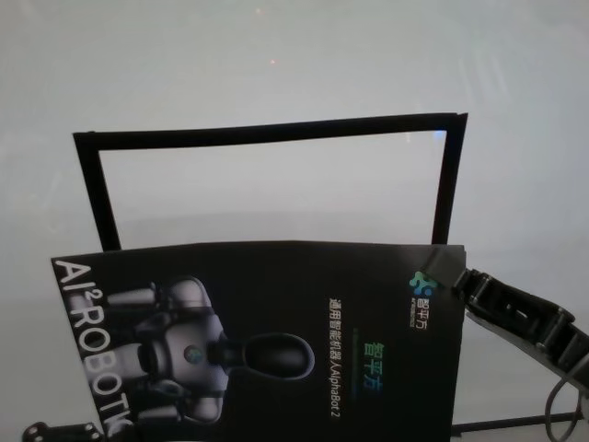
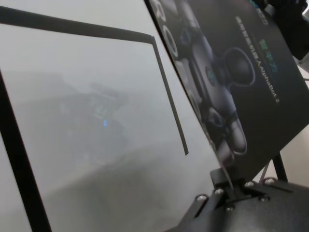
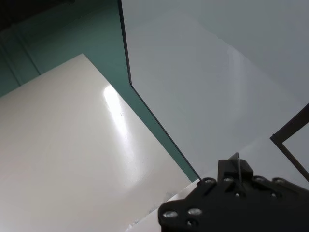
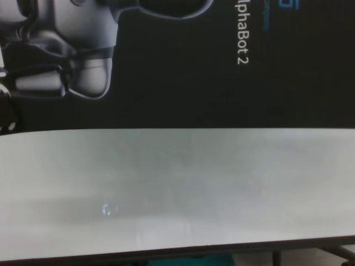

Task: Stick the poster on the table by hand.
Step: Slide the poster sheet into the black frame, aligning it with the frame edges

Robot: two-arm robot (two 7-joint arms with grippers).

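Note:
The poster (image 1: 276, 313), a black glossy sheet with a grey-white robot and "AlphaBot 2" text, is held over the near part of the white table (image 1: 276, 55). My right gripper (image 1: 446, 267) is shut on the poster's far right corner. In the right wrist view (image 3: 236, 169) it pinches the sheet seen edge-on. My left gripper (image 2: 227, 186) is shut on the poster's near left edge and shows only partly at the bottom left of the head view (image 1: 55, 431). The poster (image 4: 166, 83) fills the top of the chest view and also shows in the left wrist view (image 2: 241, 72).
Narrow black tape strips (image 1: 267, 127) form three sides of a rectangle on the table beyond the poster, also in the left wrist view (image 2: 169, 92). The table's dark front edge (image 4: 166, 256) runs along the bottom of the chest view. A cable (image 1: 552, 405) hangs by my right arm.

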